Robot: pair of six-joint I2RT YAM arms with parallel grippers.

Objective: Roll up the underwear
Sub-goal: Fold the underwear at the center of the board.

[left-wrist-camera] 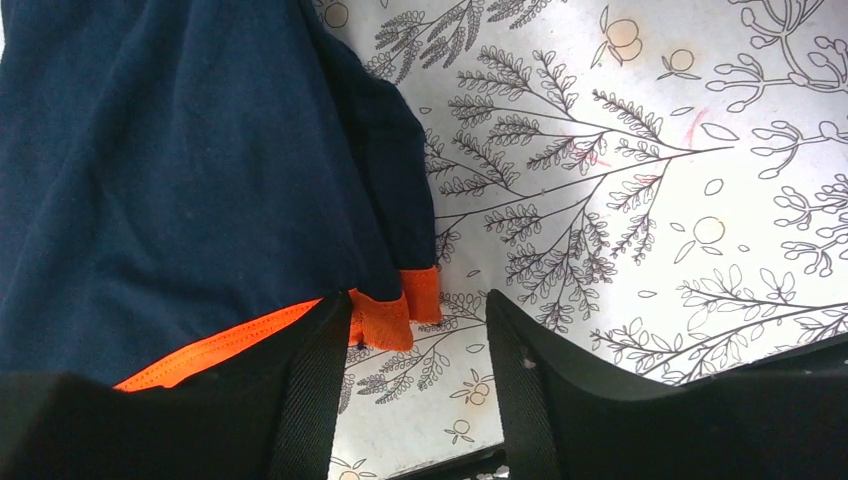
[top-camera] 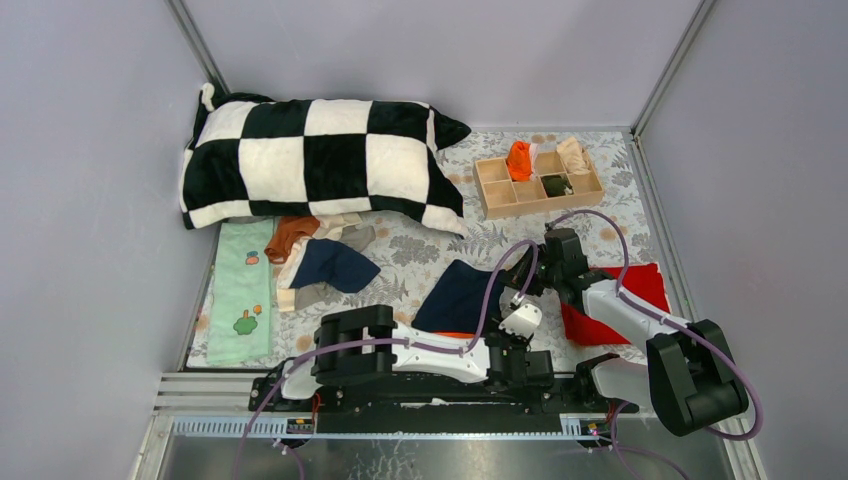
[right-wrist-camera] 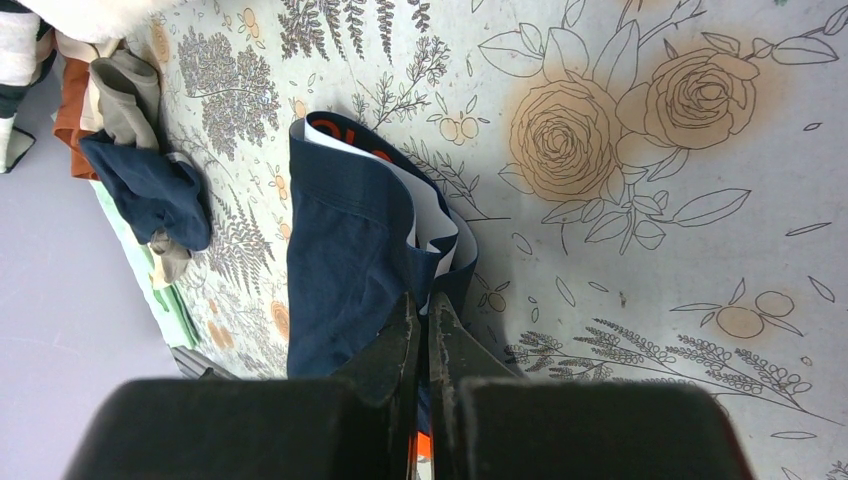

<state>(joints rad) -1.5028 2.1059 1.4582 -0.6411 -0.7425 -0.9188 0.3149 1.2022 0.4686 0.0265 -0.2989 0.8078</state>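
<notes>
Navy underwear (top-camera: 455,295) with orange trim (left-wrist-camera: 385,320) lies spread on the floral cloth (left-wrist-camera: 620,200) just ahead of the arm bases, near the red cloth (top-camera: 650,285). The left gripper (left-wrist-camera: 418,305) hangs low over its orange corner, jaws apart, one finger overlapping the hem. The right gripper (right-wrist-camera: 422,305) has its jaws pressed together at the garment's edge; whether fabric is pinched between them cannot be told. More underwear (top-camera: 325,255) sits heaped just below the checked pillow (top-camera: 320,150)
</notes>
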